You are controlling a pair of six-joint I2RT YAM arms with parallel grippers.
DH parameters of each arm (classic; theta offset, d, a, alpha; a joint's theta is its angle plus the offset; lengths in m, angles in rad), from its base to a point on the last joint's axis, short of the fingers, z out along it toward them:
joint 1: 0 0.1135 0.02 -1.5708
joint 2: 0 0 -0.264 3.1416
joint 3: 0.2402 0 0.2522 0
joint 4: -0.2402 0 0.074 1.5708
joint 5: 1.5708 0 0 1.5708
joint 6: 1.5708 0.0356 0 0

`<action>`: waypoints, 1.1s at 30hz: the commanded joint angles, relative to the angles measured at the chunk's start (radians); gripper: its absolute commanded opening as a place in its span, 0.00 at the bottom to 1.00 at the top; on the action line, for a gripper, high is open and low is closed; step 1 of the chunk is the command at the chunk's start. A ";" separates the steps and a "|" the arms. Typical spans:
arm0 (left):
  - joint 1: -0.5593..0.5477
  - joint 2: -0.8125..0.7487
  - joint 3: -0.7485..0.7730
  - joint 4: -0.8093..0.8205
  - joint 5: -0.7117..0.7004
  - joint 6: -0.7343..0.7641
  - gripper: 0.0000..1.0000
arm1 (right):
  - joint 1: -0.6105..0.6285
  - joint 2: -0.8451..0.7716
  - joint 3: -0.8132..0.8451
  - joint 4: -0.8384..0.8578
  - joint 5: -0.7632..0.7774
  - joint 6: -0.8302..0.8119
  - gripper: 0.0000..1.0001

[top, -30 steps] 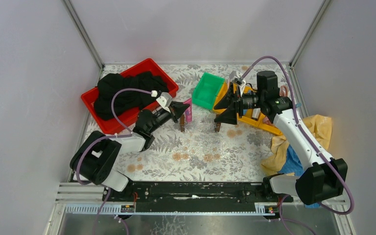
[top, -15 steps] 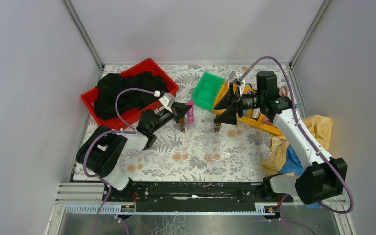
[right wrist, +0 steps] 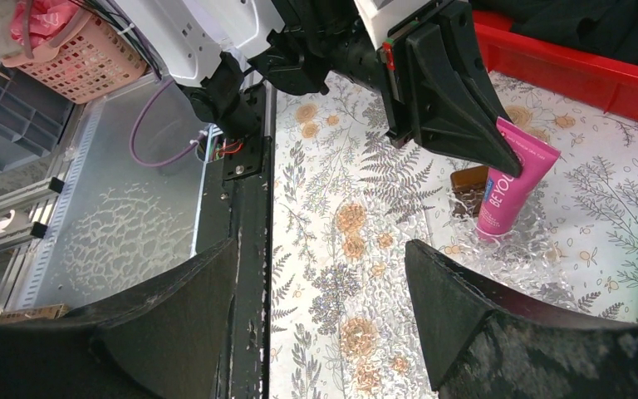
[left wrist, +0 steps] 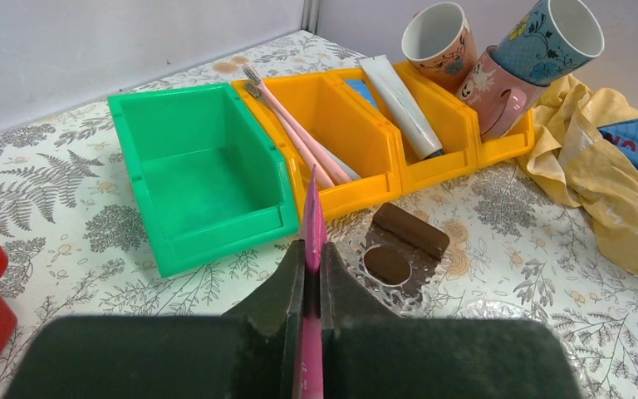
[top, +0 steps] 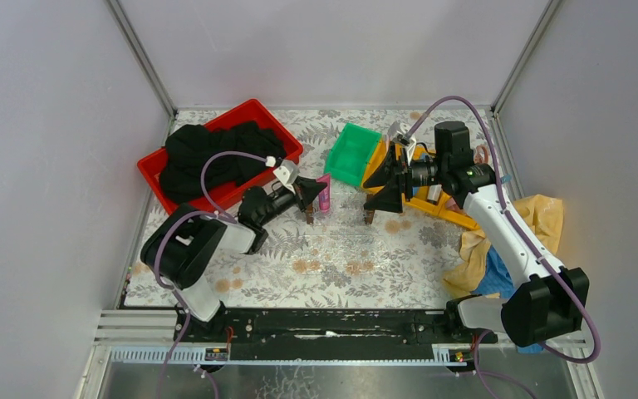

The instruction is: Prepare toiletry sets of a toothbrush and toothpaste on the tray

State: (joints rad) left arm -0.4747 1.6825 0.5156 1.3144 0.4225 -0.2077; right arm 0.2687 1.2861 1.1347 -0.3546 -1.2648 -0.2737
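My left gripper (left wrist: 312, 249) is shut on the magenta-pink toothpaste (left wrist: 313, 218), pinching its flat crimped end. In the right wrist view the toothpaste (right wrist: 511, 187) hangs tilted, cap down, at the clear embossed tray (right wrist: 540, 274). From above, the left gripper (top: 309, 193) holds this toothpaste (top: 324, 191) left of the green bin. Pale pink toothbrushes (left wrist: 299, 137) and a white toothpaste (left wrist: 399, 104) lie in the orange bins (left wrist: 382, 179). My right gripper (top: 386, 179) hovers open and empty at the orange bins' left end, facing left.
Three mugs (left wrist: 498, 50) are stacked at the orange bins' far end. An empty green bin (top: 353, 154) stands beside them. A red bin (top: 278, 125) holds black cloth. Yellow and blue cloth (top: 540, 216) lies at the right. Small dark brown blocks (left wrist: 411, 230) sit on the tray.
The left arm has come down a little, carrying the pink tube closer to the table. The right arm has stayed still.
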 commanded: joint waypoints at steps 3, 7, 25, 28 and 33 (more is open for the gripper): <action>0.008 0.027 0.000 0.147 0.010 0.007 0.00 | 0.005 -0.002 0.039 0.005 -0.001 -0.019 0.81; 0.009 0.045 -0.013 0.166 0.011 0.010 0.01 | 0.005 -0.003 0.039 0.005 -0.001 -0.021 0.81; 0.011 0.047 -0.062 0.218 -0.058 0.004 0.67 | 0.005 0.002 0.041 -0.002 0.001 -0.027 0.81; 0.010 0.000 -0.077 0.215 -0.077 -0.004 0.75 | 0.004 0.002 0.042 -0.008 0.006 -0.036 0.81; 0.010 -0.142 -0.098 0.148 -0.102 -0.023 0.80 | 0.006 0.002 0.048 -0.033 0.033 -0.064 0.81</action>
State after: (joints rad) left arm -0.4702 1.6600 0.4309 1.4342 0.3691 -0.2249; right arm 0.2687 1.2888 1.1358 -0.3721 -1.2545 -0.2966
